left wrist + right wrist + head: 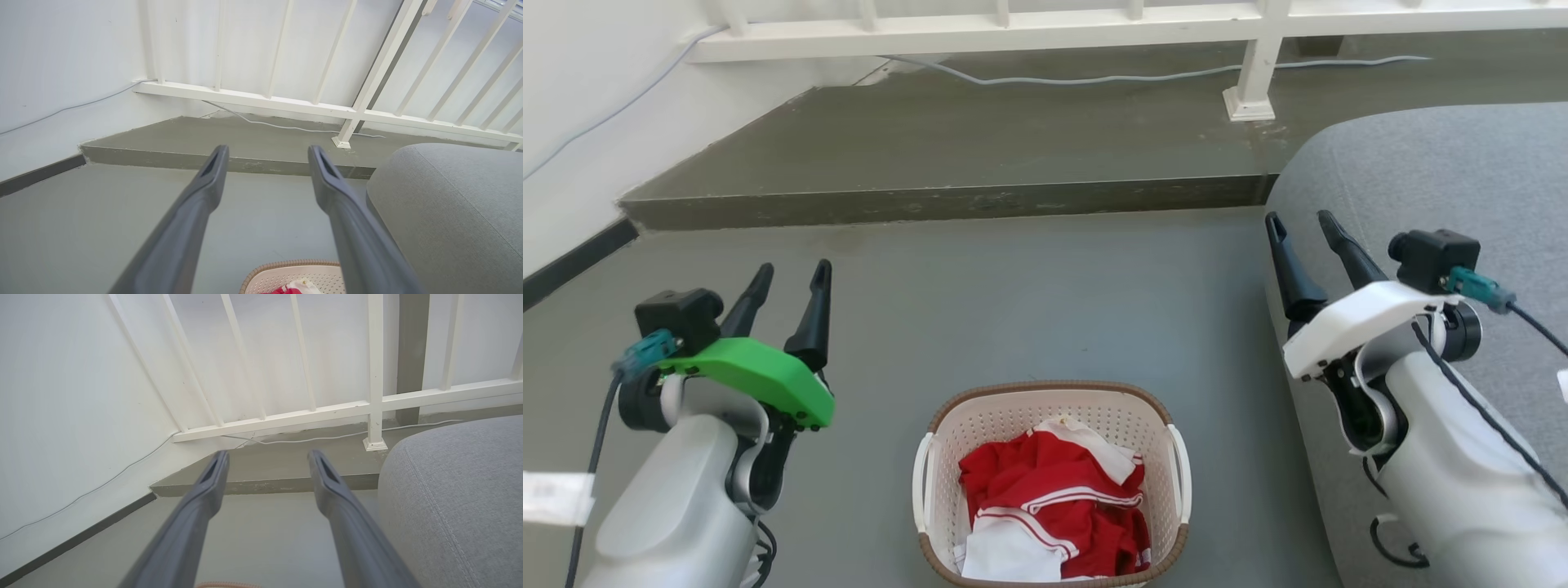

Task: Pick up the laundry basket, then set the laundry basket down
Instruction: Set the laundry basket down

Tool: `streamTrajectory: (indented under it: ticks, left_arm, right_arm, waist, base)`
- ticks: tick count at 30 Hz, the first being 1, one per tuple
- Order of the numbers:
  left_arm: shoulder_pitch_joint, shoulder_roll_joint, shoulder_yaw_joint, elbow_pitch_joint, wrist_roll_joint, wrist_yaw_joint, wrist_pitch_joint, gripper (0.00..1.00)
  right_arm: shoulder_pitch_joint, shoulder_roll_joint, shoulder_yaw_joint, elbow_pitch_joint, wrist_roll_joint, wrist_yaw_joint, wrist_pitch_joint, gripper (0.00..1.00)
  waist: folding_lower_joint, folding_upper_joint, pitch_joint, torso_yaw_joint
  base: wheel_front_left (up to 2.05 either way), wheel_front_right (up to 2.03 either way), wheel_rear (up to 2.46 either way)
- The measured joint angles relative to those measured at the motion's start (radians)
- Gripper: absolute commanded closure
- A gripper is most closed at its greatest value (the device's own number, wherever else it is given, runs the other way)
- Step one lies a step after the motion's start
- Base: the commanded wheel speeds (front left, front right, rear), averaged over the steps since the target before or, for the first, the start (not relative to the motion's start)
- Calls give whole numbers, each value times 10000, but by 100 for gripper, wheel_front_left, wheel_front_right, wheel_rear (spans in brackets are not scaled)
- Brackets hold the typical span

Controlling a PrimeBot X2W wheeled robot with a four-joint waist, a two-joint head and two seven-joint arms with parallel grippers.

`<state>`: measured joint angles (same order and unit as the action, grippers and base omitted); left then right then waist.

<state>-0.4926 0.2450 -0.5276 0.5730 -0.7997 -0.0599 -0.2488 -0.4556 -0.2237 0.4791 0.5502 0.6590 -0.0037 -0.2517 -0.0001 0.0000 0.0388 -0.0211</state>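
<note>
The laundry basket (1052, 400) stands on the grey floor at the bottom centre of the head view, cream-white and perforated with a brown rim, holding red and white clothes (1054, 498). My left gripper (794, 275) hangs open to the basket's left, above it and apart from it. My right gripper (1303, 224) hangs open to the right, over the grey cushion. In the left wrist view the open left gripper (267, 152) points at the step, with the basket's rim (292, 265) at the bottom edge. The right wrist view has the open right gripper (267, 456) with nothing between its fingers.
A grey upholstered seat (1437, 180) fills the right side, close to the basket. A raised concrete step (947, 200) crosses ahead, with a white railing (1013, 28) and a loose cable (1094, 79) on it. A white wall (580, 122) bounds the left.
</note>
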Motion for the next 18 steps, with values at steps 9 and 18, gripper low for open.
streamTrajectory:
  ticks: [9, 18]
  left_arm:
    - [1139, -81, 1114, -1381, 855, 211, -29, 0]
    - [2000, -230, 1651, -2082, 1501, 255, -29, 0]
  right_arm:
    - [1154, 259, -491, -1135, -903, -180, 0, 0]
    - [1693, 265, -940, -1793, -1519, -339, -2, 0]
  waist:
    - [0, 0, 35, 162]
    - [0, 0, 29, 211]
  base:
    - [0, 0, 0]
    - [0, 0, 0]
